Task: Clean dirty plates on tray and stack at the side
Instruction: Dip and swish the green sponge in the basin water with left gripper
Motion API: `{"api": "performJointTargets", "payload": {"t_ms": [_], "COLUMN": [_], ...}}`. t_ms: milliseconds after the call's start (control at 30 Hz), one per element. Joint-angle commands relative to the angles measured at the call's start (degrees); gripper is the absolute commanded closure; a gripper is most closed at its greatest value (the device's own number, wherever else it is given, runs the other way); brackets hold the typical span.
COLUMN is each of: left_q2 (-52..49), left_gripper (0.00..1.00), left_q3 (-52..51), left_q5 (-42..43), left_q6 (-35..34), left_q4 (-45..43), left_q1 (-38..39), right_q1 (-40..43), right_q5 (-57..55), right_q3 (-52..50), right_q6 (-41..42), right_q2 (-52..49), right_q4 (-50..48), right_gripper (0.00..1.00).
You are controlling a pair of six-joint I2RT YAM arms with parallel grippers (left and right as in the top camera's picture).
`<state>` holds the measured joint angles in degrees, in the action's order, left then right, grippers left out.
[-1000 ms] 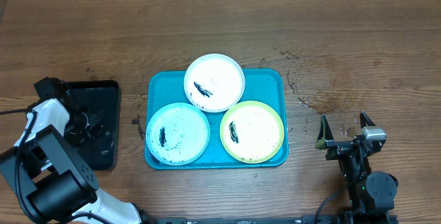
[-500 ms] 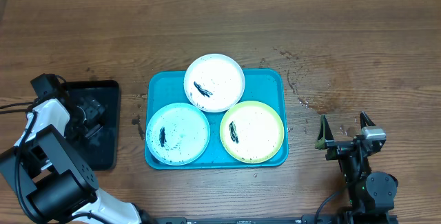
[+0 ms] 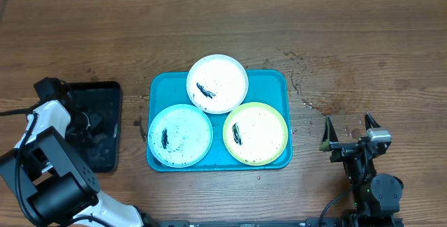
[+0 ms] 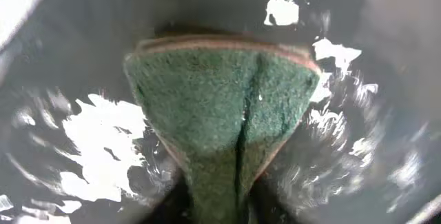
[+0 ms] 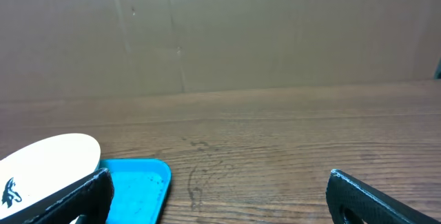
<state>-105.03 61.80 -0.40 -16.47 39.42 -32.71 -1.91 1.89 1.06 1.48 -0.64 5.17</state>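
Note:
Three dirty plates lie on the turquoise tray (image 3: 271, 79): a white plate (image 3: 217, 83) at the back, a light blue plate (image 3: 180, 135) front left, a yellow-green rimmed plate (image 3: 255, 133) front right. Each has black smears. My left gripper (image 3: 89, 123) is down in the black tray (image 3: 98, 91), partly open and opening, with a green sponge (image 4: 224, 107) that is folded between its fingers over wet, shiny water. My right gripper (image 3: 347, 130) is open and empty over the table, right of the turquoise tray. In the right wrist view the white plate (image 5: 48, 162) and tray corner (image 5: 141, 179) show at the lower left.
The black tray with water stands at the left of the table. Damp marks (image 3: 307, 91) stain the wood right of the turquoise tray. A cardboard wall (image 5: 220, 31) closes the far side.
My left gripper has shifted a little within the black tray, back and then forward again, with the sponge in it. The right arm and the plates have not moved.

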Motion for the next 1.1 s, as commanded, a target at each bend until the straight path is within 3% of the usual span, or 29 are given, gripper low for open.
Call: {"api": "performJointTargets", "payload": {"t_ms": [0, 133, 167, 233, 367, 467, 567, 600, 733, 800, 833, 867, 900, 933, 1067], "left_q2": [-0.72, -0.72, -0.72, -0.72, -0.72, -0.72, -0.72, -0.72, -0.72, -0.72, -0.72, -0.72, -0.72, -0.72, -0.72], "left_gripper": [0.0, 0.0, 0.04, 0.23, 0.43, 0.76, 0.96, 0.96, 0.96, 0.79, 0.56, 0.41, 0.09, 0.0, 0.0], "left_q3": [-0.68, -0.68, -0.68, -0.68, -0.68, -0.68, -0.68, -0.68, -0.68, -0.68, -0.68, -0.68, -0.68, -0.68, -0.68], "left_q5": [3.37, 5.75, 6.21, 6.19, 6.19, 6.19, 6.16, 6.16, 5.75, 5.77, 5.77, 5.77, 5.77, 5.77, 5.7], "left_q6": [-0.22, -0.22, -0.22, -0.22, -0.22, -0.22, -0.22, -0.22, -0.22, -0.22, -0.22, -0.22, -0.22, -0.22, -0.22], "left_q4": [2.29, 4.35, 4.66, 4.85, 4.33, 4.02, 3.63, 3.5, 1.77, -0.11, -1.09, -1.9, -2.86, -3.72, -7.41], "left_q1": [0.11, 0.11, 0.11, 0.11, 0.11, 0.11, 0.11, 0.11, 0.11, 0.11, 0.11, 0.11, 0.11, 0.11, 0.11], "right_q1": [0.17, 0.17, 0.17, 0.17, 0.17, 0.17, 0.17, 0.17, 0.17, 0.17, 0.17, 0.17, 0.17, 0.17, 0.17], "right_q5": [-0.57, -0.57, -0.59, -0.59, -0.59, -0.57, -0.57, -0.57, -0.59, -0.59, -0.57, -0.57, -0.57, -0.59, -0.59], "right_q3": [-0.59, -0.59, -0.59, -0.59, -0.59, -0.59, -0.59, -0.59, -0.59, -0.59, -0.59, -0.59, -0.59, -0.59, -0.59], "right_q6": [-0.02, -0.02, -0.02, -0.02, -0.02, -0.02, -0.02, -0.02, -0.02, -0.02, -0.02, -0.02, -0.02, -0.02, -0.02], "right_q2": [0.31, 0.31, 0.31, 0.31, 0.31, 0.31, 0.31, 0.31, 0.31, 0.31, 0.31, 0.31, 0.31, 0.31, 0.31], "right_q4": [-0.37, -0.37, -0.35, -0.35, -0.37, -0.35, -0.35, -0.35, -0.35, -0.35, -0.37, -0.35, -0.35, -0.35, -0.35], "right_gripper": [0.0, 0.0, 0.0, 0.0, 0.0, 0.0, 0.0, 0.0, 0.0, 0.0, 0.0, 0.0, 0.0, 0.0, 0.0]}}
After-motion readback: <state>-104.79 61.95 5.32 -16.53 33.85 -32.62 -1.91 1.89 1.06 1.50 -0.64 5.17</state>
